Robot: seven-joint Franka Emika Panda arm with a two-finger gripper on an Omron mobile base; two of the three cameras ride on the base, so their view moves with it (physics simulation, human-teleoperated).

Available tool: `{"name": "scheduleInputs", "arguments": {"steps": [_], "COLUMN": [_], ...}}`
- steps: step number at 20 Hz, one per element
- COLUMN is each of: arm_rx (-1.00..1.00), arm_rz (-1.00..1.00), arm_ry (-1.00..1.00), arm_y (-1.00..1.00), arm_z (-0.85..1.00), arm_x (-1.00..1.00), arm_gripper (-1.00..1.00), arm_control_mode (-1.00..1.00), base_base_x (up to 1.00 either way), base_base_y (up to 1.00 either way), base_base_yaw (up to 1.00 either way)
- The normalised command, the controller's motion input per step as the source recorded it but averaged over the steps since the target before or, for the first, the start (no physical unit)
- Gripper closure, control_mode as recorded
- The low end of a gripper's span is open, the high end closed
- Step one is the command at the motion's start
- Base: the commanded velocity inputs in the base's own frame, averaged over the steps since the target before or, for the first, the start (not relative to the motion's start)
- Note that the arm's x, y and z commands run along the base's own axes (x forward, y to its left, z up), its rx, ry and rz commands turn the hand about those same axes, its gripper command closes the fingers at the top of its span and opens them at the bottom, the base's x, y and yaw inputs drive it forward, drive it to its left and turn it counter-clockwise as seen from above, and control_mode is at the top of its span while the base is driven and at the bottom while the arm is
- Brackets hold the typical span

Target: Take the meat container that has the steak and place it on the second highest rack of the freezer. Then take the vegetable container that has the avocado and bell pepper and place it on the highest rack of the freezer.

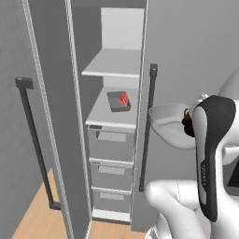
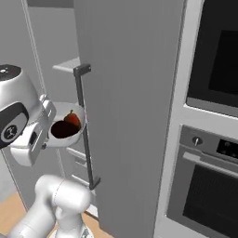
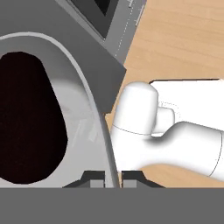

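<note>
The freezer [image 1: 60, 93] stands open, with its top rack [image 1: 114, 63] bare. On the rack below it [image 1: 100, 114] lies the dark grey meat container [image 1: 119, 101] holding the red steak [image 1: 123, 98]. My gripper [image 3: 113, 178] is shut on the rim of the round pale vegetable container [image 1: 169, 122] [image 2: 69, 139] [image 3: 83, 131]. The bowl hangs in the air to the right of the freezer opening, about level with the meat container's rack. Inside it lie the dark avocado [image 2: 62, 129] [image 3: 26, 118] and the reddish bell pepper [image 2: 72, 118].
A long black bar handle [image 1: 147, 126] [image 2: 85, 125] runs down right beside the held bowl. The open door with its own handle [image 1: 35, 140] is at the left. Three grey drawers [image 1: 111, 172] sit under the racks. A wall oven [image 2: 209, 186] is at the right.
</note>
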Motion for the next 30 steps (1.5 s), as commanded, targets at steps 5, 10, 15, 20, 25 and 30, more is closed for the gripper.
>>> {"name": "scheduleInputs", "arguments": {"steps": [5, 10, 15, 20, 25, 30], "arm_rx": [0.0, 0.0, 0.0, 0.0, 0.0, 0.0], "arm_rz": [0.0, 0.0, 0.0, 0.0, 0.0, 0.0], "arm_ry": [0.0, 0.0, 0.0, 0.0, 0.0, 0.0], "arm_y": [0.0, 0.0, 0.0, 0.0, 0.0, 0.0], "arm_z": [0.0, 0.0, 0.0, 0.0, 0.0, 0.0], "arm_x": [0.0, 0.0, 0.0, 0.0, 0.0, 0.0], "arm_gripper": [1.0, 1.0, 1.0, 1.0, 1.0, 1.0], "arm_control_mode": [1.0, 1.0, 1.0, 1.0, 1.0, 1.0], "base_base_x": [0.55, 0.31, 0.04, 0.1, 0.05, 0.19], "base_base_y": [0.05, 0.07, 0.18, 0.47, 0.61, 0.5], "base_base_yaw": [-0.27, -0.18, -0.13, -0.1, -0.08, -0.1]}}
